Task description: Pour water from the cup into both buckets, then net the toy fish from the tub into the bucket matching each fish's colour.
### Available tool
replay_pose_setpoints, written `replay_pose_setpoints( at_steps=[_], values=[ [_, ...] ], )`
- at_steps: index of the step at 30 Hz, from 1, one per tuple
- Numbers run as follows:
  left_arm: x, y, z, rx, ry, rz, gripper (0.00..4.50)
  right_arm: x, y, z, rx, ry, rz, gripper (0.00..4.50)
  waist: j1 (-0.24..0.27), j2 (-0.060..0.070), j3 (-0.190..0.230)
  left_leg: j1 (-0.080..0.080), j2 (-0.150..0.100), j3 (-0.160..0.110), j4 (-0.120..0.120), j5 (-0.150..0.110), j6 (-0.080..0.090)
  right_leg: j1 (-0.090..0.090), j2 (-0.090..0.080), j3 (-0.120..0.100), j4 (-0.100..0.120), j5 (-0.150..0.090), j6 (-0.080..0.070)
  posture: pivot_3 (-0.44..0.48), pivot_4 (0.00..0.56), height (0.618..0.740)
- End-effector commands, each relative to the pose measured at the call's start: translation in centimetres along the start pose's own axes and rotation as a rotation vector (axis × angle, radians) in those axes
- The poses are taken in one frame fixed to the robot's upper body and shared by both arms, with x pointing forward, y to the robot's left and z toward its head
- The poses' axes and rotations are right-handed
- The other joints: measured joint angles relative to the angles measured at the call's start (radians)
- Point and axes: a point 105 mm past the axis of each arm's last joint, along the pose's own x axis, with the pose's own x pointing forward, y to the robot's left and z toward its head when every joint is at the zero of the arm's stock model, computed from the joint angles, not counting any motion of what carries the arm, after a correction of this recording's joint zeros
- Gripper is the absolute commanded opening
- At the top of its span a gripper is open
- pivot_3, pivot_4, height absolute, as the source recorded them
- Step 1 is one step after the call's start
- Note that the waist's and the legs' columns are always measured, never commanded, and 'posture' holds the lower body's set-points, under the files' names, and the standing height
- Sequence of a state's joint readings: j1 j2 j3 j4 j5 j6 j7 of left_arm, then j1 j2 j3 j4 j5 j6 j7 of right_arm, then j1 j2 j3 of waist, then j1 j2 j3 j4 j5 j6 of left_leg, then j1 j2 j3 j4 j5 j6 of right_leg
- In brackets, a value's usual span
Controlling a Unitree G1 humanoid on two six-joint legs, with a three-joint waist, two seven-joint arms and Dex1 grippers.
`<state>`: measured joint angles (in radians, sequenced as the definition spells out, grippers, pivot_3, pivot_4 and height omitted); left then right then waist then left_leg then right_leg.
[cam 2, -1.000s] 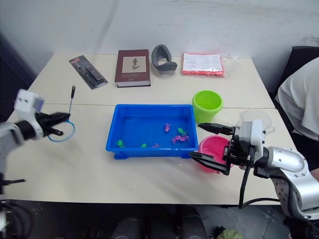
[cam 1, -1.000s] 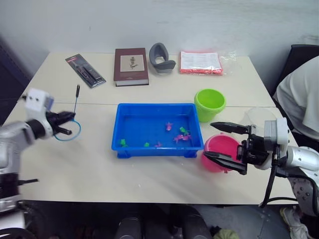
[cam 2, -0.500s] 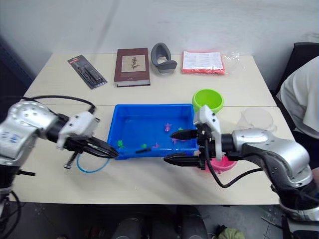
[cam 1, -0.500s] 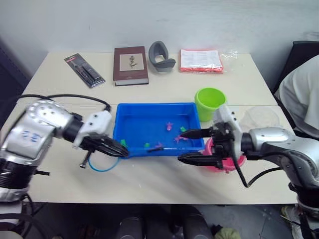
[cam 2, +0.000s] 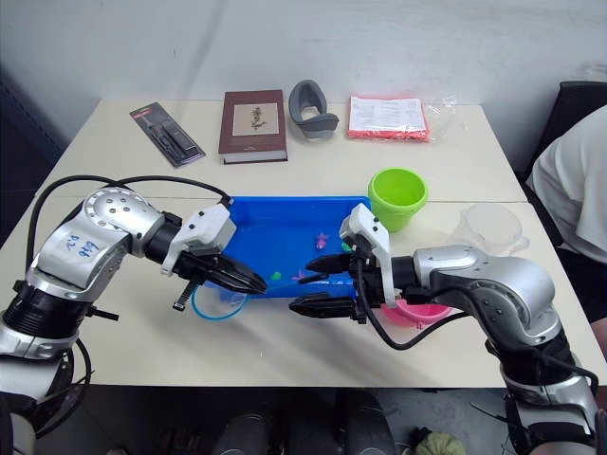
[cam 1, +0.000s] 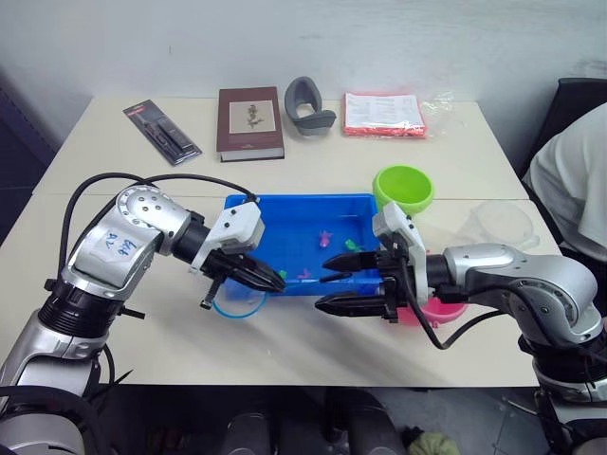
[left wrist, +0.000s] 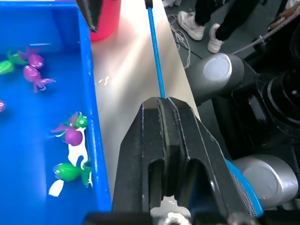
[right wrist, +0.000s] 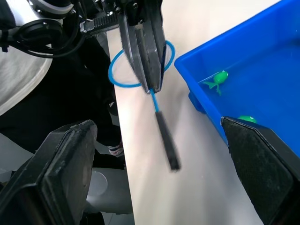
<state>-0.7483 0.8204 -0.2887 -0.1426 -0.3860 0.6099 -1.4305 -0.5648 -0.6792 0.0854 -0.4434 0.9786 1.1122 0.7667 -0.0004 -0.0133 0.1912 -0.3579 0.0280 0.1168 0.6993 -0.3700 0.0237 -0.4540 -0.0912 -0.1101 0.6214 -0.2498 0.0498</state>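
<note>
In the eye views, your left gripper (cam 2: 237,281) is closed on the net (cam 2: 216,301) near its hoop, and the hoop lies just outside the front left corner of the tub (cam 2: 285,214), low over the counter (cam 2: 142,171). You hold it close to the ring, probably so the mesh stays steady, and the dark handle sticks out sideways toward your right gripper. Your right gripper (cam 2: 318,292) is open and holds nothing; it stands at the tub's front edge, pointing toward the net, likely to take the handle. The toy fish (cam 2: 320,241) are in the water, mostly on the right half of the tub. The green bucket (cam 2: 397,196) stands beside the tub's far right corner, the pink bucket (cam 2: 417,312) is partly behind your right arm, and the cup (cam 2: 492,227) stands further right

In the left wrist view the fingers (left wrist: 164,140) are shut on the thin blue stem, and green and pink fish lie inside the tub wall beside it

In the right wrist view the two wide-apart fingers (right wrist: 65,164) frame the net's handle (right wrist: 166,140), which is between them but not touched, I think
</note>
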Motion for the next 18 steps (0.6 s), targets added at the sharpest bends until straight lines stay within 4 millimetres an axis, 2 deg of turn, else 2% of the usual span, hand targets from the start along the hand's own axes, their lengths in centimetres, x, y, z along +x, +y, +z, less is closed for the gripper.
replay_pose_setpoints(
  at_steps=[1,6,7,9,16,18],
  values=[
    [0.2,-0.09,0.58,0.032,0.012,-0.01,0.05,-0.01,0.43,0.79,-0.018,-0.013,0.016,4.5,0.0,0.0,0.0,0.0,0.0,0.0,0.0,0.0,0.0,0.0,0.0,0.0,0.0,0.0,0.0,0.0,0.15,0.74],
    [0.35,-0.01,0.6,0.029,0.004,-0.005,0.05,0.26,0.46,0.57,0.0,0.005,0.03,4.5,0.0,0.0,0.0,0.0,0.0,0.0,0.0,0.0,0.0,0.0,0.0,0.0,0.0,0.0,0.0,0.0,0.15,0.74],
    [0.34,0.05,0.6,0.032,0.005,-0.002,0.02,0.3,0.46,0.54,0.002,0.007,0.032,4.25,0.0,0.0,0.0,0.0,0.0,0.0,0.0,0.0,0.0,0.0,0.0,0.0,0.0,0.0,0.0,0.0,0.15,0.74],
    [0.32,0.13,0.61,0.032,0.005,0.002,0.0,0.37,0.47,0.55,0.006,0.006,0.035,3.63,0.0,0.0,0.0,0.0,0.0,0.0,0.0,0.0,0.0,0.0,0.0,0.0,0.0,0.0,0.0,0.0,0.15,0.74],
    [0.38,0.14,0.53,0.033,0.011,-0.001,0.0,0.52,0.6,0.65,0.013,-0.007,0.045,0.03,0.0,0.0,0.0,0.0,0.0,0.0,0.0,0.0,0.0,0.0,0.0,0.0,0.0,0.0,0.0,0.0,0.15,0.74],
    [0.43,0.17,0.63,0.034,0.002,0.003,0.0,0.48,0.6,0.61,0.011,-0.007,0.045,0.03,0.0,0.0,0.0,0.0,0.0,0.0,0.0,0.0,0.0,0.0,0.0,0.0,0.0,0.0,0.0,0.0,0.15,0.74]
  ],
)
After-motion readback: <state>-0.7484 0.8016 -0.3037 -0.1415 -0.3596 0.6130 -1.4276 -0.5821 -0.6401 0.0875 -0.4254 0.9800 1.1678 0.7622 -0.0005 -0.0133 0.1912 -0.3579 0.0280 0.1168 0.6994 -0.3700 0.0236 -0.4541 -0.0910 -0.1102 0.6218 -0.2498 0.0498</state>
